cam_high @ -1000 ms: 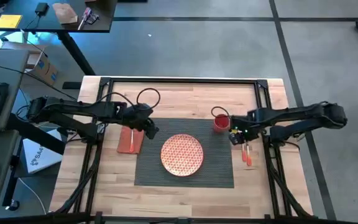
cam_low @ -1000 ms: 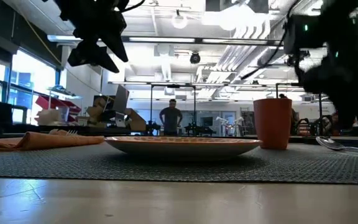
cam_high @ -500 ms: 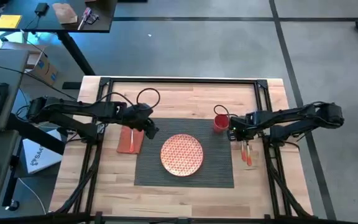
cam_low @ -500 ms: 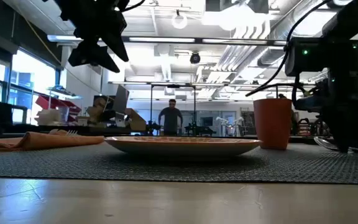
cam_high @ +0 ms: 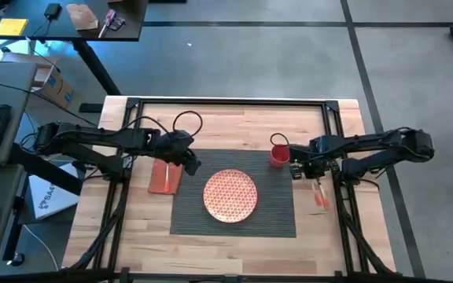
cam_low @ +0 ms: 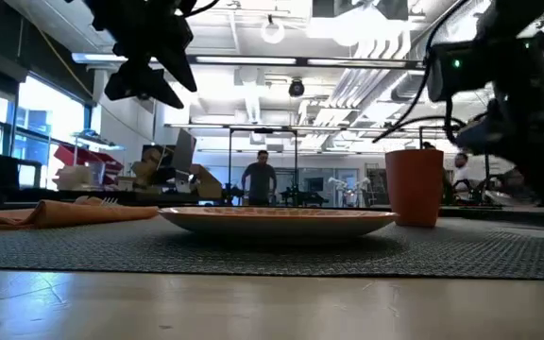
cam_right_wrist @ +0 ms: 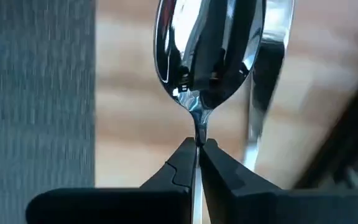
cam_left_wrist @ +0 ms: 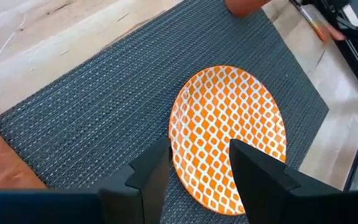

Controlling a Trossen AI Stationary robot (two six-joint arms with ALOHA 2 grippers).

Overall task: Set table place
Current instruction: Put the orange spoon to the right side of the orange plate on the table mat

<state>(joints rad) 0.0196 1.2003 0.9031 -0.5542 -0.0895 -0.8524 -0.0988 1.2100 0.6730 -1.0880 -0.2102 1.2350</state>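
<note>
In the high view, the wooden counter [cam_high: 234, 122] fills the middle of the frame, with the dark placemat [cam_high: 183, 204] at its centre and the patterned plate [cam_high: 230, 195] on the mat's lower middle. The red cup [cam_high: 279, 155] stands at the mat's upper right corner. The orange napkin [cam_high: 164, 178] lies just left of the mat. The left tool [cam_high: 189, 166] hangs over the mat's upper left edge, beside the napkin. The right tool [cam_high: 299, 170] sits at the mat's right edge, just right of the cup, and the orange-handled cutlery [cam_high: 320, 196] lies on bare wood below and right of it.

In the low view, the plate [cam_low: 277, 220] sits centre frame, the cup [cam_low: 415, 187] to its right and the napkin [cam_low: 59, 214] at far left. The left tool [cam_low: 144, 80] hangs in the upper left; the right arm blurs at the upper right.

In the left wrist view, the left tool [cam_left_wrist: 197, 165] is spread apart, empty, above the plate [cam_left_wrist: 229, 140] and mat [cam_left_wrist: 92, 118].

In the right wrist view, the right tool [cam_right_wrist: 196, 152] is clenched on the neck of a spoon [cam_right_wrist: 209, 50], whose bowl fills the top centre; a second silver piece [cam_right_wrist: 267, 74] shows beside it on the right.
</note>
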